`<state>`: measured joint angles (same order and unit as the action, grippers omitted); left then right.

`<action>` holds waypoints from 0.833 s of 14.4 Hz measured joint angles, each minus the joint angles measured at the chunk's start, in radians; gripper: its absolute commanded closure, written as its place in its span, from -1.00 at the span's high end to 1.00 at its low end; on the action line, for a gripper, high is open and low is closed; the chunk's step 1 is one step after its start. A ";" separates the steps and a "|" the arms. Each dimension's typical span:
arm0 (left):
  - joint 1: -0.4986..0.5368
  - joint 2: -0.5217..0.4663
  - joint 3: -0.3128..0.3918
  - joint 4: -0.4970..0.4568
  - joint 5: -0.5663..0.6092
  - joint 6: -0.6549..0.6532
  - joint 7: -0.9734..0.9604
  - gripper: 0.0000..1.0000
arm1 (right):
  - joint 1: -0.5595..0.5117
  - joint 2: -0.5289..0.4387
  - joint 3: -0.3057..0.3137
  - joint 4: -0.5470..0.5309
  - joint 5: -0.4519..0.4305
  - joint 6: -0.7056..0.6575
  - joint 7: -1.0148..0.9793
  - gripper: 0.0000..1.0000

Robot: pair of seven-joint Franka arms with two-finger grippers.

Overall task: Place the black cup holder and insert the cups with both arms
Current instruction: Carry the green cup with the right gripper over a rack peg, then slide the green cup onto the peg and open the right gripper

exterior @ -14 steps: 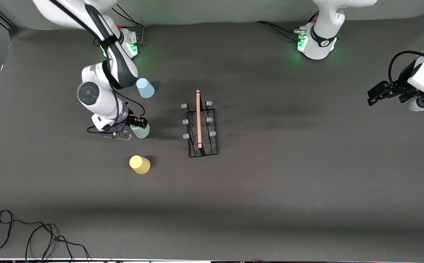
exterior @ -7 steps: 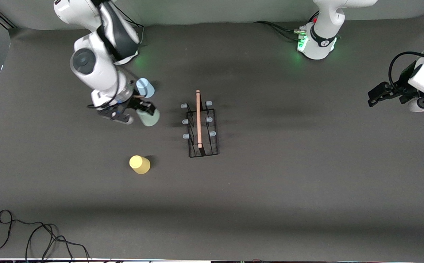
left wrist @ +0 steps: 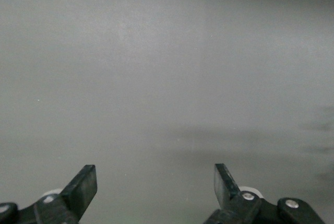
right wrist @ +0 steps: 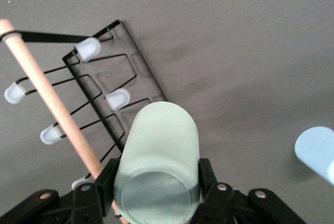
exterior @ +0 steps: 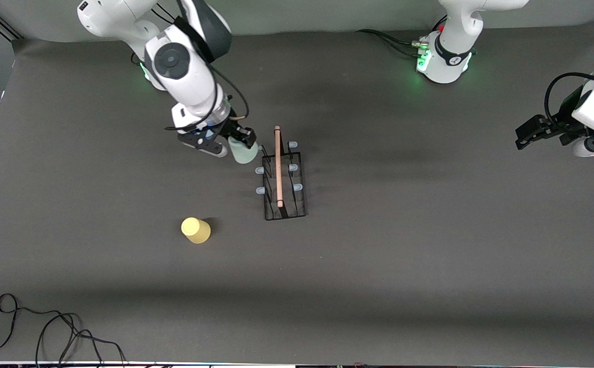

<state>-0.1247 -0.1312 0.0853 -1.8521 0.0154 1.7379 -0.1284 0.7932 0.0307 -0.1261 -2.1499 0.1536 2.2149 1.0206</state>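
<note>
Pale green cup (exterior: 243, 151) clamped in right gripper (exterior: 240, 140) fingers, over black cup holder's (exterior: 282, 181) prongs farthest from front camera. Right wrist view alone shows light blue cup (right wrist: 316, 151). Yellow cup (exterior: 196, 230) on counter (exterior: 430, 255). Left gripper (exterior: 529, 134) waits, fingers apart.

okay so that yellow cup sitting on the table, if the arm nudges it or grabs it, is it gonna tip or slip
The yellow cup looks like thin, light plastic, so a nudge would probably slide or topple it easily. It tapers, so once tipped it would likely roll in a curve. Its smooth slanted wall may slip in a pincer unless squeezed squarely, as the right pincer grips the pale green cup.
</note>
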 measured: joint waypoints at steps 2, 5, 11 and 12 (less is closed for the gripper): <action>0.000 0.003 0.000 0.000 0.000 0.000 0.000 0.99 | 0.029 0.034 0.000 0.027 0.000 0.001 0.035 -1.00; -0.003 0.006 -0.004 0.000 0.000 0.000 0.000 1.00 | 0.053 0.099 0.000 0.062 0.000 0.015 0.048 -1.00; -0.003 0.009 -0.004 0.002 -0.001 0.020 0.000 1.00 | 0.060 0.158 -0.001 0.072 0.000 0.024 0.049 0.99; -0.003 0.009 -0.004 0.002 -0.001 0.021 0.000 1.00 | 0.060 0.160 -0.001 0.072 0.000 0.024 0.049 0.99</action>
<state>-0.1279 -0.1220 0.0809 -1.8502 0.0140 1.7589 -0.1284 0.8536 0.1902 -0.1270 -2.0776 0.1536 2.2388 1.0699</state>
